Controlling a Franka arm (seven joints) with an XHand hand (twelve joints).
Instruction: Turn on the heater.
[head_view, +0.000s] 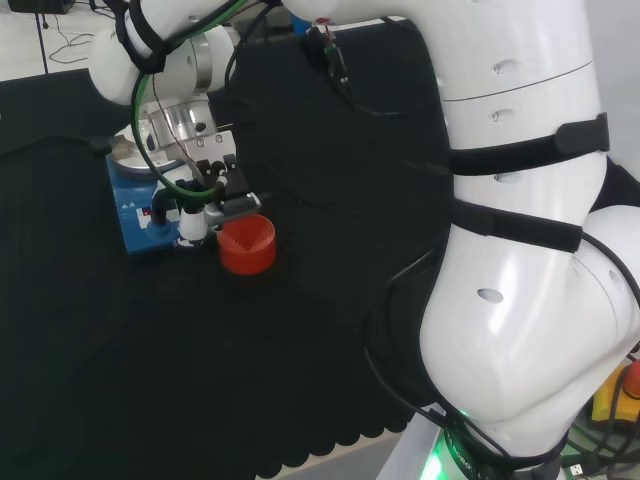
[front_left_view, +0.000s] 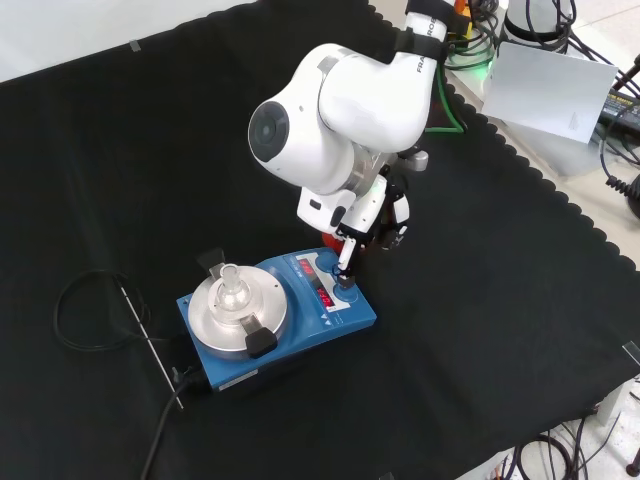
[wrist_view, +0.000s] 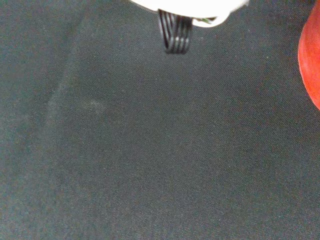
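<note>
The blue heater (front_left_view: 345, 322) stands on the black cloth, with a round metal plate (front_left_view: 205, 322) on top and a small clear glass piece (front_left_view: 232, 290) on the plate. Its front panel (front_left_view: 318, 283) shows red lit displays. The hand (front_left_view: 372, 212) hangs over the panel, and one straight finger (front_left_view: 347, 262) points down onto a control there. In the head view the hand (head_view: 213, 183) is at the heater's (head_view: 138, 218) right side, its dark fingertip (head_view: 190, 226) against the panel.
A red ribbed ring (head_view: 247, 245) stands on the cloth just right of the heater in the head view; its edge (wrist_view: 311, 55) is close by in the wrist view. A black cable (front_left_view: 88, 312) and a thin rod (front_left_view: 150, 342) lie left of the heater.
</note>
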